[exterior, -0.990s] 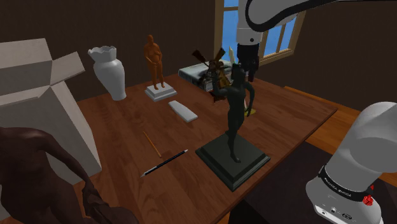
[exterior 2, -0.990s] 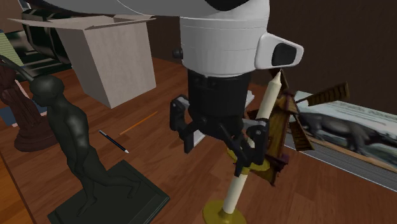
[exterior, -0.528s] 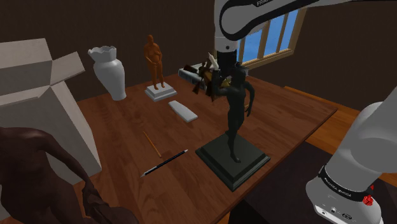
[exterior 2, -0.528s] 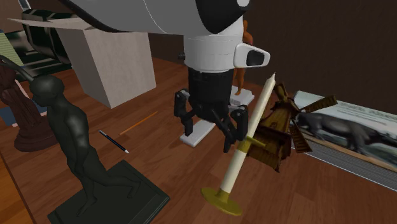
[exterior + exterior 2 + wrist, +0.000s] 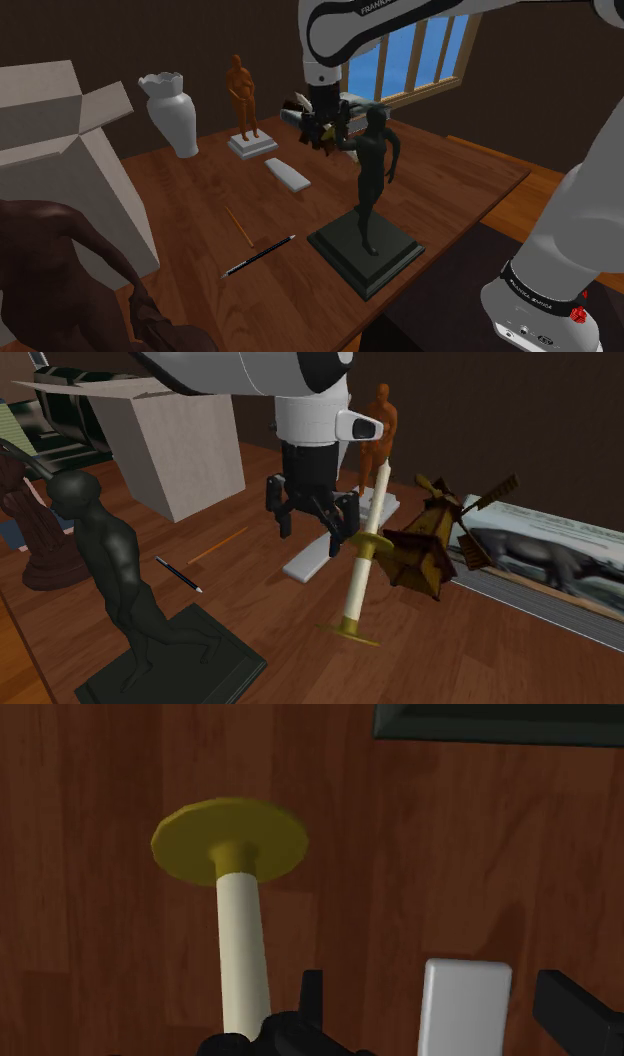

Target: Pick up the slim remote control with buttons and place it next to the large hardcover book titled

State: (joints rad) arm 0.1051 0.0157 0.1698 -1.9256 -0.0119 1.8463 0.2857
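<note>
Above the white remote [image 5: 308, 560], the end effector [image 5: 309, 532] hangs wide, a tilted candlestick [image 5: 358, 567] just beside.

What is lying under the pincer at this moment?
A white remote lies on the brown table, between the open fingers of the pincer. In the second exterior view the pincer covers part of it.

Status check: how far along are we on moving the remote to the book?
Nothing is done yet: the white remote lies flat on the table, apart from the book. In hand: the open gripper hovers over the remote, not gripping it. Left: lower, close, lift, carry it over and set it beside the book.
</note>
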